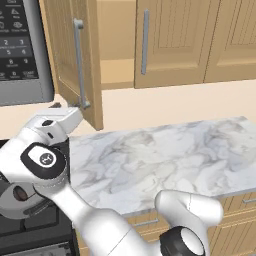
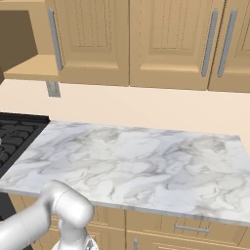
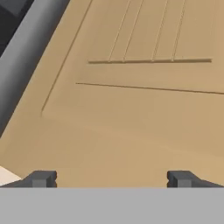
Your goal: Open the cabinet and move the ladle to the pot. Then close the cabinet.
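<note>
My gripper [image 3: 111,178] stands wide open with nothing between its tips, which sit far apart low in the hand view, facing a panelled face of the cabinet [image 1: 75,55] at close range. In the left base view my hand sits at the lower edge of the cabinet's left door [image 1: 62,50], just beside the bottom end of its silver bar handle [image 1: 80,65]; whether I touch the door I cannot tell.

That left door is swung out from the cabinet front, its handle running straight up and down (long axis vertical). The right door [image 1: 170,42] is flat and closed, its own bar handle [image 1: 145,42] also vertical. Between the two doors the cabinet's inside shows as bare light wood, with a shelf edge visible.

In the right base view the open side shows dark at upper left above the black stove [image 2: 17,136]. The marble counter [image 2: 141,161] spreads below the cabinet, the grey microwave [image 1: 22,50] hanging to its left.
</note>
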{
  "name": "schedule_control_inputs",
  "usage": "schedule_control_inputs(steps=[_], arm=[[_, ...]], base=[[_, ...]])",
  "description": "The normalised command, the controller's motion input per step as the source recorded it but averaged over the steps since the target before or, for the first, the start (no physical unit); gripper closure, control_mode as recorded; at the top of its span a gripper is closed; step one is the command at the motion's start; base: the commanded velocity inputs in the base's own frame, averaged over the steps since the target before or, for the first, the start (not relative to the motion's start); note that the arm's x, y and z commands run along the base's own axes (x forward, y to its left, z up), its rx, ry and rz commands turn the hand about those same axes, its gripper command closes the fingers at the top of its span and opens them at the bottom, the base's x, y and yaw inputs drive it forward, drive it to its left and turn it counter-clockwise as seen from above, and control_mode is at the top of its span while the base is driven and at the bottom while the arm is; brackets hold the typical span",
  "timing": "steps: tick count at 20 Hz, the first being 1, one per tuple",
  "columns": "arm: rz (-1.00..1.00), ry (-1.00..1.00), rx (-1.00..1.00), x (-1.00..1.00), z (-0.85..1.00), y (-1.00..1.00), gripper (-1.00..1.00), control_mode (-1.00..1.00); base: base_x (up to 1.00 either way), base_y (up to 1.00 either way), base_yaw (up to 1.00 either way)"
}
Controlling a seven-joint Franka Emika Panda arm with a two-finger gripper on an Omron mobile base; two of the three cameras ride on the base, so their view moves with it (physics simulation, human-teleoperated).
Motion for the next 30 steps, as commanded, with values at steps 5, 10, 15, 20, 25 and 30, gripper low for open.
schedule_control_inputs(steps=[5,10,15,20,25,30], arm=[[0.01,0.0,0.0,0.5,0.17,-0.7,-1.0,-1.0],[0.14,-0.02,0.01,0.59,0.16,-0.68,-1.0,-1.0],[0.19,-0.02,0.02,0.68,0.09,-0.61,-1.0,-1.0],[0.19,-0.01,0.01,0.64,0.04,-0.53,-1.0,-1.0],[0.18,0.0,0.04,0.63,0.08,-0.45,-1.0,-1.0],[0.16,0.0,0.07,0.65,0.12,-0.37,-1.0,-1.0]], base=[[0.0,0.0,0.0],[0.0,0.0,0.0],[0.0,0.0,0.0],[0.0,0.0,0.0],[0.0,0.0,0.0],[0.0,0.0,0.0]])
